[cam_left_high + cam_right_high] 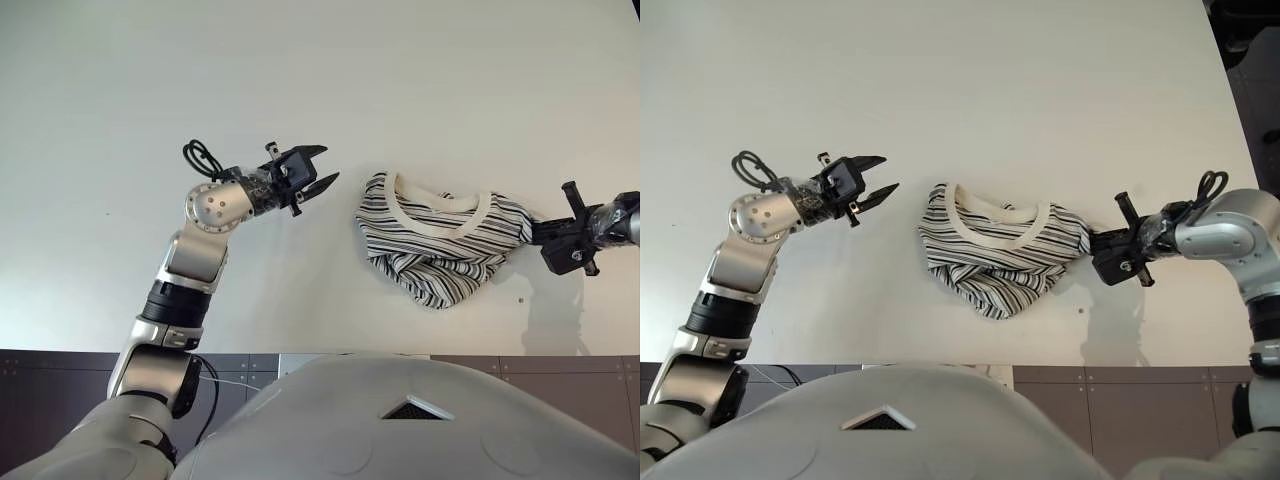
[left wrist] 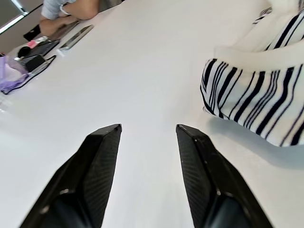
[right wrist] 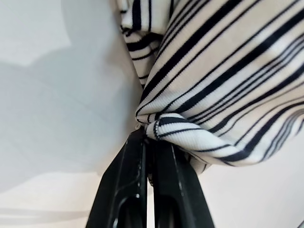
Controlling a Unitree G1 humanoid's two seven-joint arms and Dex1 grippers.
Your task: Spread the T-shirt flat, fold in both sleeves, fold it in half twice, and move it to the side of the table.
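A cream T-shirt with dark stripes lies crumpled on the white table, its neck opening facing away from me. My right gripper is shut on the T-shirt's right edge; the wrist view shows the striped cloth pinched between the black fingers. My left gripper stands open a short way to the left of the T-shirt, above the table, with nothing between its fingers. The T-shirt's left edge lies just beyond it.
The table's front edge runs just below the T-shirt. Wide bare table lies behind and to the left. At the far side, small items lie on the table near a person's arm.
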